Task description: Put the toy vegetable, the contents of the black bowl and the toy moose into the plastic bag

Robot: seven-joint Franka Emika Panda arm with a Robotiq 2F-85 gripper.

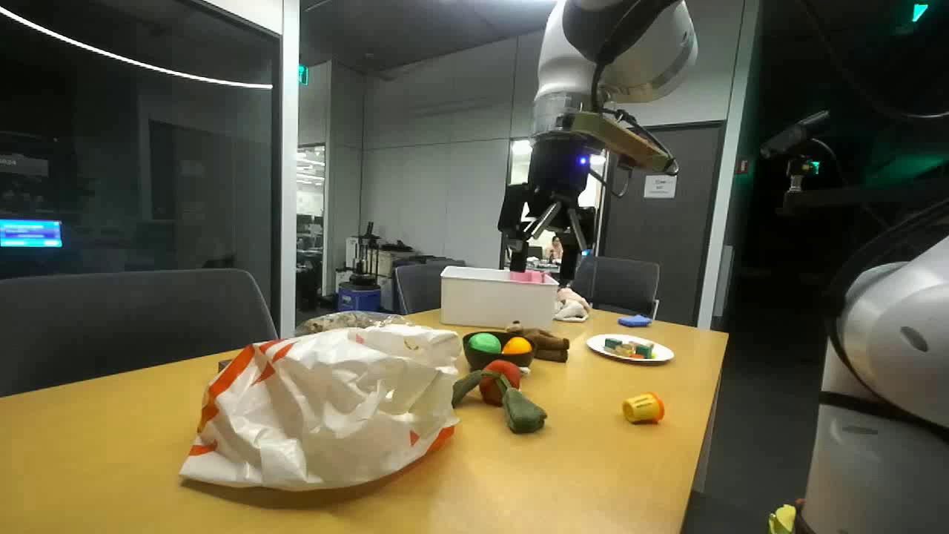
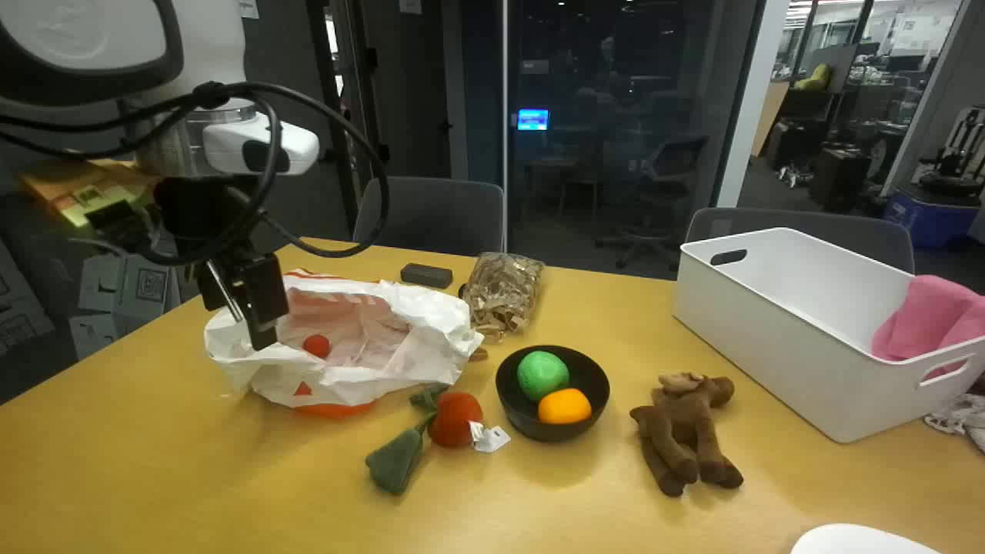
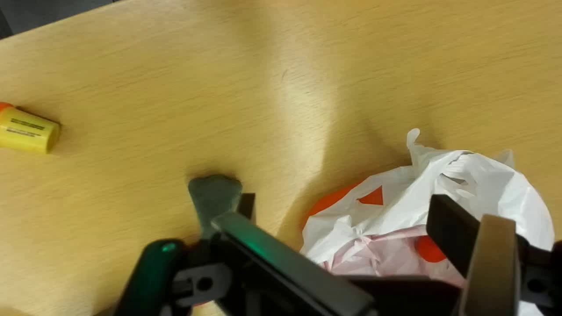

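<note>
The white plastic bag [image 1: 326, 415] lies open on the table, and its mouth shows in an exterior view [image 2: 350, 381]. A red round item [image 2: 316, 345] is inside; it also shows in the wrist view [image 3: 429, 249]. The plush toy vegetable [image 2: 455, 419], red with green leaves, lies beside the bag; the gripper partly hides it in the wrist view [image 3: 215, 195]. The black bowl [image 2: 550, 428] holds a green item [image 2: 542, 375] and an orange one [image 2: 565, 406]. The brown toy moose [image 2: 685, 431] lies right of the bowl. My gripper [image 3: 344, 210] is open and empty above the table beside the bag.
A white bin [image 2: 777, 362] with pink cloth [image 2: 935, 315] stands near the moose. A white plate [image 1: 595, 346] holds small blocks. A yellow cup [image 1: 641, 408] lies near the table edge. A clear bag of brown paper [image 2: 504, 292] and a dark case [image 2: 426, 275] lie behind.
</note>
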